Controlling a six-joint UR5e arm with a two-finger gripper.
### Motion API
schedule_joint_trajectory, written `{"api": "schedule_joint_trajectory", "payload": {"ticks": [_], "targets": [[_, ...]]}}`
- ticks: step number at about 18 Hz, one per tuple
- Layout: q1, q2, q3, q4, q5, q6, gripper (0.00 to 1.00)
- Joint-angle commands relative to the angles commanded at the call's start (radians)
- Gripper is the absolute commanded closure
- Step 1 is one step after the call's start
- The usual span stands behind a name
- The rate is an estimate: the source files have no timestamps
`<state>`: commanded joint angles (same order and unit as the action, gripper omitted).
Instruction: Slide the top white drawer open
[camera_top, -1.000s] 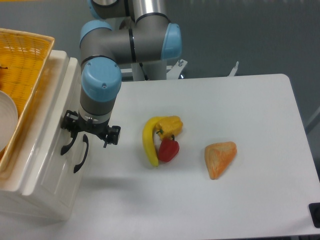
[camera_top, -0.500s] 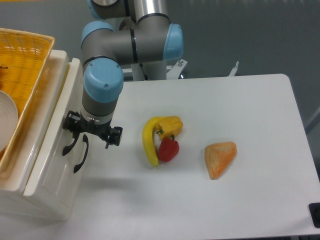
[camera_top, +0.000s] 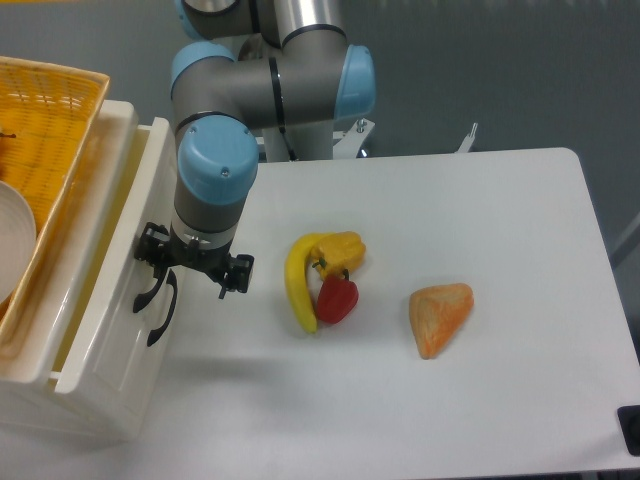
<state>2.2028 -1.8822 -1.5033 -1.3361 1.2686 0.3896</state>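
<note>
Pincer (camera_top: 160, 282) was clamped on your rigid, glossy top white drawer (camera_top: 110, 300)'s curved black handle (camera_top: 160, 305), the only sound hold.

Gripper (camera_top: 160, 277) at the top white drawer (camera_top: 118, 290)
Fingers on its black handle (camera_top: 150, 293); banana (camera_top: 297, 283) lies well right of the drawer.

A white tabletop (camera_top: 520, 260) with rounded corners fills most of the view. Behind it is a plain grey-blue wall (camera_top: 500, 70). The light is soft and even, and shadows on the surface are weak.
</note>
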Motion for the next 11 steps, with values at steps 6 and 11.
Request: {"api": "schedule_joint_trajectory", "payload": {"ticks": [6, 11], "targets": [[0.026, 0.0, -0.002, -0.002, 0.0, 0.021, 0.0], [0.041, -0.002, -0.002, -0.003, 0.0, 0.041, 0.0]]}}
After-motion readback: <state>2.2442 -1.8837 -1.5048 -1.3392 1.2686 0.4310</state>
